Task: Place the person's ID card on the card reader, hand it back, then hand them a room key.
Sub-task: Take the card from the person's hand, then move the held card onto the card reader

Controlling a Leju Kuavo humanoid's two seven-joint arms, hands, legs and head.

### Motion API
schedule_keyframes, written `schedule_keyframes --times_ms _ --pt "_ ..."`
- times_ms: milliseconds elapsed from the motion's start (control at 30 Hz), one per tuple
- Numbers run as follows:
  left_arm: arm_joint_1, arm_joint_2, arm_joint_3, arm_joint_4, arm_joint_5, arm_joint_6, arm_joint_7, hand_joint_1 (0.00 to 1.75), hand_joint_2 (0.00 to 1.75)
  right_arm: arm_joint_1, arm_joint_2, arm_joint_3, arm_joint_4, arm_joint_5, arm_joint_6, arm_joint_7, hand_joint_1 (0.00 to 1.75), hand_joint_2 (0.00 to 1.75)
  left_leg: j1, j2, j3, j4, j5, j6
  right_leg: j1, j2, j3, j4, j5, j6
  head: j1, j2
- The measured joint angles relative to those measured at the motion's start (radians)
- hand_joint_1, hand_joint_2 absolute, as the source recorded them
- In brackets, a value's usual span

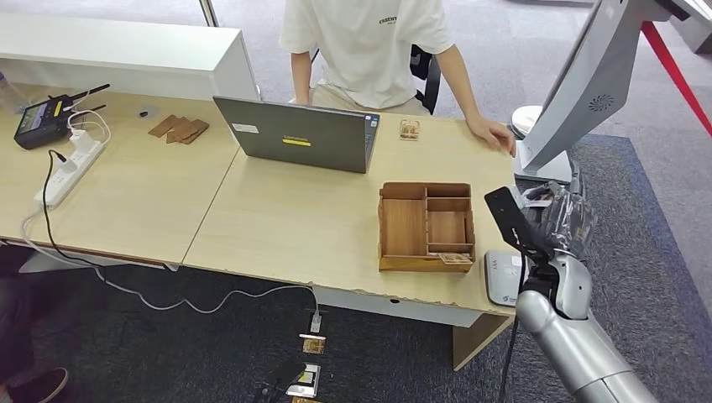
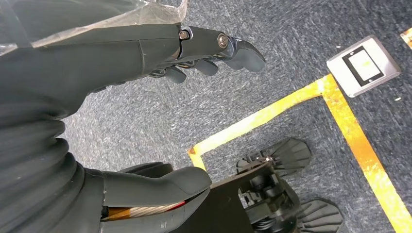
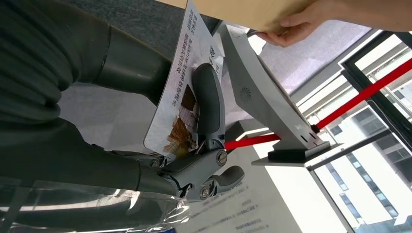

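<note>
While my right hand (image 1: 561,220) hangs just past the desk (image 1: 319,227) edge above the card reader (image 1: 504,277), my left hand (image 2: 145,121) hangs over carpet, fingers (image 2: 228,48) apart and empty. Right wrist: the thumb pins the card (image 3: 180,97), its long edge pointing toward the person's hand (image 3: 291,29).

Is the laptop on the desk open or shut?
Open: the laptop's lid stands raised, its back facing the robot; the screen is hidden.

The right arm (image 1: 571,344) rises from the lower right of the head view, bent up to its hand (image 1: 561,220) at mid right. In the right wrist view that hand (image 3: 204,141) pinches a card (image 3: 182,92) between thumb and fingers. The left hand (image 2: 145,111) hangs with fingers (image 2: 233,46) spread, thumb apart, holding nothing.
</note>
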Motion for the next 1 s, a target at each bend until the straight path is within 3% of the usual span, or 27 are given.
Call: schedule_keyframes --times_ms 667,1000 --pt "0.005 0.004 0.0 -0.001 -0.001 0.002 -0.02 0.0 1.75 0.074 -0.015 -0.008 0.144 -0.066 0.033 0.039 1.75 1.75 0.0 0.0 0.0 0.0 0.0 0.0 0.0 0.0 0.0 0.0 0.0 0.0 0.0 0.0" --pt "0.012 0.004 0.001 -0.002 0.017 0.018 -0.033 0.0 1.75 0.084 -0.012 -0.008 0.219 -0.092 0.053 0.018 1.75 1.75 0.0 0.0 0.0 0.0 0.0 0.0 0.0 0.0 0.0 0.0 0.0 0.0 0.0 0.0"
